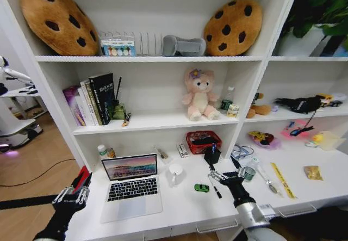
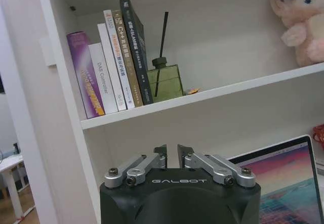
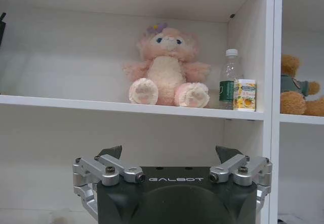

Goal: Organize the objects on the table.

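Hovering over the middle of the counter [image 1: 179,205], right tool [image 1: 224,177] spread wide, grasping nothing, poised well above and beside the black pen [image 1: 214,187]. Lifted at the counter's left front corner, left tool [image 1: 76,194] nearly clenched, a thin slit between the tips, also grasping nothing.

Judging by the spread of clutter, barely begun. Still scattered across the counter:

- laptop [image 1: 131,184], lid up and screen lit, near the left front edge
- small white cup [image 1: 175,170], just right of the laptop
- green toy car [image 1: 202,187], mid-counter, close beside the pen and under the right tool's reach
- red basket [image 1: 203,141], against the back edge, something dark inside
- black box [image 1: 211,155], just in front of the basket
- small bottle [image 1: 105,152], at the left back corner
- green cup [image 1: 248,173], spoon [image 1: 262,178], yellow strip [image 1: 282,180] and a small brownish packet [image 1: 314,172], strung along the right half toward the front edge
- more coloured bits farther along the right back edge, too indistinct to name

Nothing visibly gathered, stacked or put away so far. Probably the pen or the toy car first, given where the open right tool hangs; almost everything else left to sort. Books, pink plush bear and cookie cushions on the shelves above, apart from the counter clutter.
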